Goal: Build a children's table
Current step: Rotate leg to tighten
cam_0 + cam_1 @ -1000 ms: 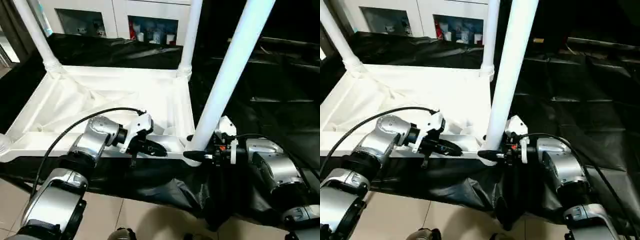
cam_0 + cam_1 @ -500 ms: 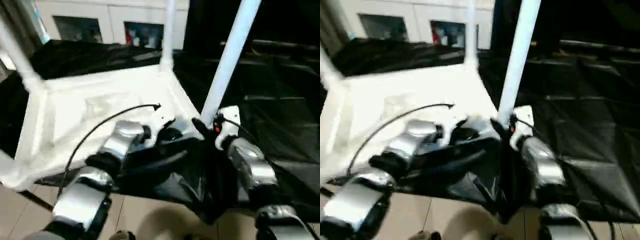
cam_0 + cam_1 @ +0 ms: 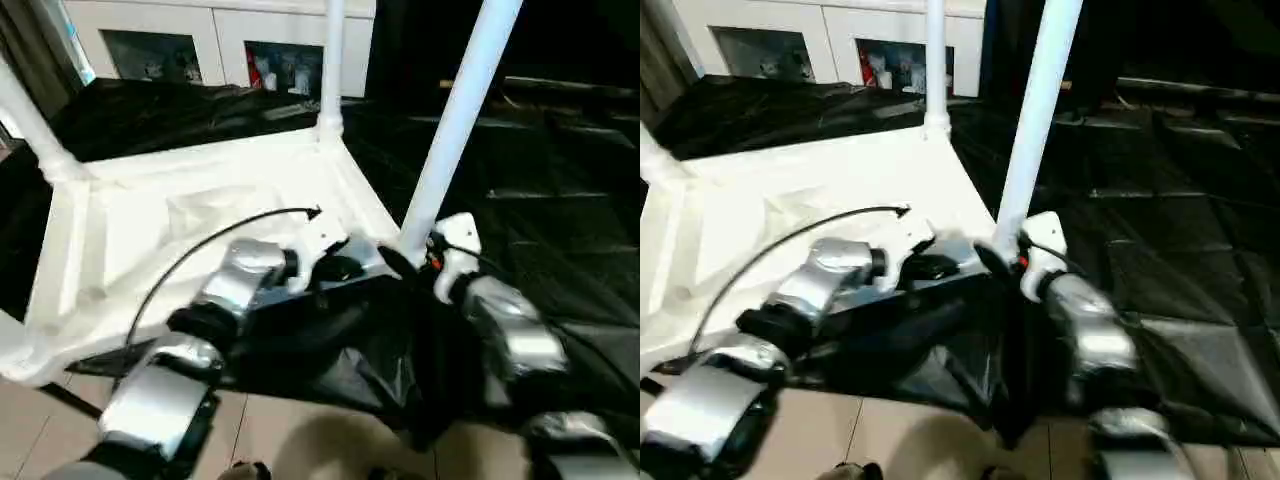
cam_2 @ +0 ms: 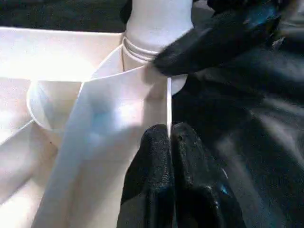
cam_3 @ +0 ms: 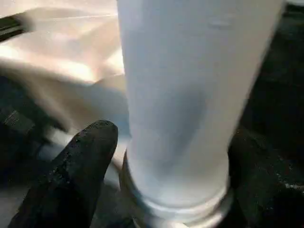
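Right gripper (image 5: 156,156) now looser around leg (image 3: 455,130), tabletop (image 3: 120,230) turned

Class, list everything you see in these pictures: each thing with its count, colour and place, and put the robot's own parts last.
Table top: one, white, lying underside up on the black sheet.
Table legs: three standing up from corner sockets, white; near right leg, far right leg, far left leg.
Black sheet: one, black, spread under the table top and hanging over the near edge.
Cabinet: one, white with glazed doors, at the back.
Floor tiles: beige, in front.
Left gripper: one, black fingers pinched on the thin near edge of the table top.
Right gripper: one, black fingers on either side of the near right leg's base.
Forearms: two, silver.
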You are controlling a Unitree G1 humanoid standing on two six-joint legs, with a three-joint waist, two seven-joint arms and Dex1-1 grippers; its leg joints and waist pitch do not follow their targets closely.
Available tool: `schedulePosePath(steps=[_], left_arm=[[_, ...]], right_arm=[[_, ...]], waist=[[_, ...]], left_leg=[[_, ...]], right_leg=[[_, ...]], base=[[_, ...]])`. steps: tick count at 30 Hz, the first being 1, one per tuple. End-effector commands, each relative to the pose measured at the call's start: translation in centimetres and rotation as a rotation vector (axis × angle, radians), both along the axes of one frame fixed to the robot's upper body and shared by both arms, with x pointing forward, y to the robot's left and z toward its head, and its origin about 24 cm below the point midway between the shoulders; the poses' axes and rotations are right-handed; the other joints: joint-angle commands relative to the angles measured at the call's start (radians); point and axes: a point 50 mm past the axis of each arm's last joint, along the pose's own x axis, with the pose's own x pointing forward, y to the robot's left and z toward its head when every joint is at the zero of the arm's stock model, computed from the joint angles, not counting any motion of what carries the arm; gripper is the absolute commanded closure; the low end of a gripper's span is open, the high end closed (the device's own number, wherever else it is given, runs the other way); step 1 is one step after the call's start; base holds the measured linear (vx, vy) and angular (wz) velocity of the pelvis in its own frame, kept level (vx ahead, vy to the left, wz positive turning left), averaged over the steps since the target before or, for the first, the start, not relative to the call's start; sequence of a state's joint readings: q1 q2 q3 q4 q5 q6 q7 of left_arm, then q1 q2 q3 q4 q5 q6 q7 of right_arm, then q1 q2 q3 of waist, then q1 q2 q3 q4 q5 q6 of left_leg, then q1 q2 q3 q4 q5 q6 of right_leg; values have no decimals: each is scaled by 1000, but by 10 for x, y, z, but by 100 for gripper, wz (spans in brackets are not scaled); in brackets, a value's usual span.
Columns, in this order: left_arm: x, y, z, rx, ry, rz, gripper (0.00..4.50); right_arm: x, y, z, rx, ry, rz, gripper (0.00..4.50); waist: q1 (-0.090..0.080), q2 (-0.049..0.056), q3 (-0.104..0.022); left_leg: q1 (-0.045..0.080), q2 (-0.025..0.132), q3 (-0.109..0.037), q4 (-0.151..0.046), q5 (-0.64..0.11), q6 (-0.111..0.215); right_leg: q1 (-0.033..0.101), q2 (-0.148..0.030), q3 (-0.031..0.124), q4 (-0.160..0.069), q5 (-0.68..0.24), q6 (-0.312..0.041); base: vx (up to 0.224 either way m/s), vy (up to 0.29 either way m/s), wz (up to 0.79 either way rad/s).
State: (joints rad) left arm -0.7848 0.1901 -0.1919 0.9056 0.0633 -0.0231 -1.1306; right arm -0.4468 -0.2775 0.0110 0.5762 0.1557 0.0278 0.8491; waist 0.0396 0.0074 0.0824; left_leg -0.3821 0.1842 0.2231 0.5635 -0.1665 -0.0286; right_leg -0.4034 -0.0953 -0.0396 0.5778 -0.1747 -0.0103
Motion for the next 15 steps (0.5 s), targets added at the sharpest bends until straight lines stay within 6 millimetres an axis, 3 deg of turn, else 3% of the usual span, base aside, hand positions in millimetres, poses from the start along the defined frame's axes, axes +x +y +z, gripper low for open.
schedulePosePath(steps=[1, 2, 3, 4, 5, 6, 9, 12, 15], left_arm=[[-10, -8, 2, -38, 22, -152, 450], [-11, -4, 2, -32, 29, -170, 450], [-14, 4, 2, -22, 45, -201, 450], [-14, 7, 2, -19, 50, -211, 450], [-15, 10, 3, -17, 60, -216, 450], [-15, 19, 4, -8, 77, -226, 450], [-17, 27, 4, 6, 92, -239, 450], [-18, 33, 5, 7, 106, -245, 450], [-19, 33, 6, 1, 106, -246, 450]], right_arm=[[-17, 28, -7, 12, 77, 301, 84], [-18, 25, -6, 12, 87, 318, 84], [-20, 19, -3, 9, 101, 354, 84], [-21, 16, -2, 6, 104, 365, 84], [-21, 13, -1, 2, 104, 375, 84], [-20, 6, 2, -12, 102, 397, 84], [-20, 1, 5, -23, 105, 415, 84], [-19, -3, 7, -24, 112, 436, 109], [-19, -2, 6, -32, 122, 456, 120]], waist=[[13, -12, -60], [15, -11, -62], [16, -7, -65], [17, -8, -66], [17, -17, -69], [22, -12, -71], [25, -12, -75], [27, -13, -73], [28, -14, -69]], left_leg=[[16, 55, -28, -66, -246, 92], [16, 55, -28, -63, -221, 99], [15, 57, -24, -57, -162, 115], [16, 56, -23, -55, -150, 120], [15, 56, -21, -52, -136, 127], [15, 56, -21, -49, -109, 137], [17, 55, -19, -43, -80, 154], [19, 57, -18, -43, -86, 157], [21, 58, -19, -47, -138, 126]], right_leg=[[38, -59, 32, -68, -237, -223], [40, -58, 31, -63, -203, -234], [39, -53, 28, -49, -97, -268], [40, -51, 27, -46, -68, -278], [42, -50, 27, -40, -38, -288], [43, -51, 27, -33, 12, -304], [44, -50, 25, -23, 76, -323], [42, -50, 25, -24, 54, -326], [40, -53, 26, -33, -44, -314]], base=[[0, 0, 0], [0, 0, 0], [50, -39, -2], [0, 0, 0], [0, 0, 0], [0, 0, 0], [0, 0, 0], [0, 0, 0], [0, 0, 0]])
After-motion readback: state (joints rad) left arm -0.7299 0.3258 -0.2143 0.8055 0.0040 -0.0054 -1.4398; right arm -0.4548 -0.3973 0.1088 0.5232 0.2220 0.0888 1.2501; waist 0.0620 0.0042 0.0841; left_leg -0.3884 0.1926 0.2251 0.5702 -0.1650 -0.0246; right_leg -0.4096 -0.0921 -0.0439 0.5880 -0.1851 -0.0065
